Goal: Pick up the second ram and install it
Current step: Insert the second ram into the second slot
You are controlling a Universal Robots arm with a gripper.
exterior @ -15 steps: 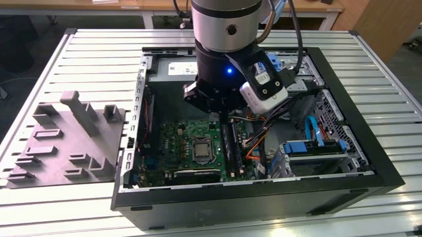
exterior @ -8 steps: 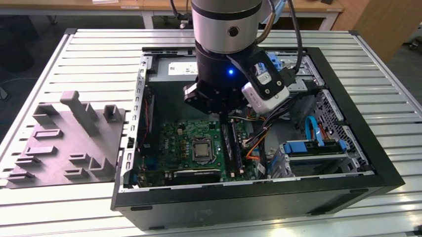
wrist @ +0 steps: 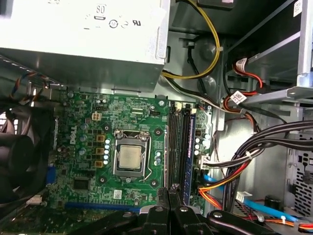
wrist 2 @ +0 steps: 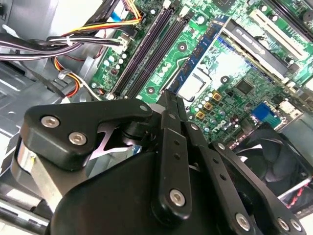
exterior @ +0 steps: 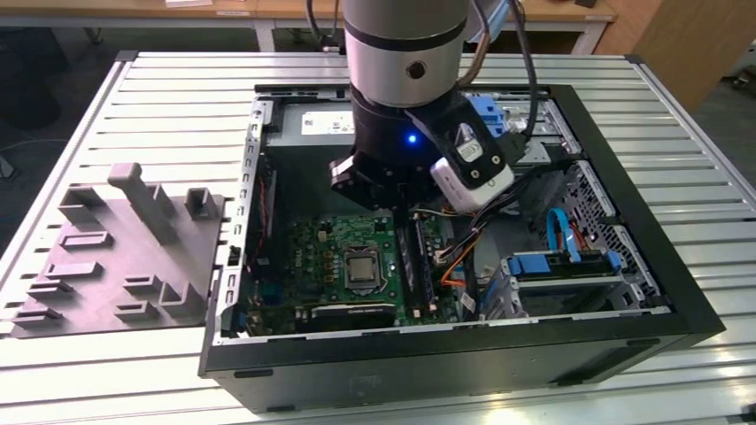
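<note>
My gripper (exterior: 405, 220) reaches down into the open computer case (exterior: 473, 354), over the memory slots (wrist: 180, 147) beside the CPU socket (wrist: 130, 159). In both wrist views its fingertips (wrist 2: 170, 95) (wrist: 169, 192) are pressed close together. The ram (wrist 2: 200, 54), a green stick with a blue edge, runs out from between them along the CPU socket (wrist 2: 210, 73). It lies parallel to the black slots (wrist 2: 146, 49). Whether it is seated in a slot I cannot tell. A blue-edged strip (wrist: 190, 147) stands in the slot farthest from the socket.
The power supply (wrist: 83, 29) closes the far end of the board. Cable bundles (wrist: 254, 147) hang beside the slots. A black fan (wrist 2: 274, 156) sits past the socket. A grey slotted fixture (exterior: 119, 257) lies on the table at the exterior view's left.
</note>
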